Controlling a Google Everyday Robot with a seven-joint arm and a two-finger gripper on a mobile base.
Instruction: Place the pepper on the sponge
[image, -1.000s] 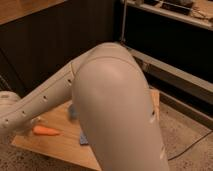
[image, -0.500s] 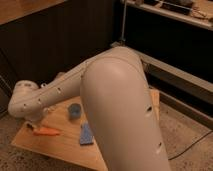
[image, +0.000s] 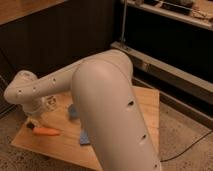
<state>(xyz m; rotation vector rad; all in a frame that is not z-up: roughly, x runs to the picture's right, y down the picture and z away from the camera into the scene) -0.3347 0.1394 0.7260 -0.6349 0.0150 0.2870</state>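
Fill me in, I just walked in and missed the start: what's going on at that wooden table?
The robot's arm reaches down over the left side of the wooden table, with its gripper open just above the left end of the orange pepper. The pepper lies flat on the table and is not picked up yet. The blue sponge it should go on sits to the right, partly hidden behind the arm.

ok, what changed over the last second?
The arm's wrist swung in from the left edge, so the gripper now hangs over the thick end of the pepper. The arm still covers part of the sponge. Nothing was visibly gripped or let go. The pepper and the pale blue object lie where they were.
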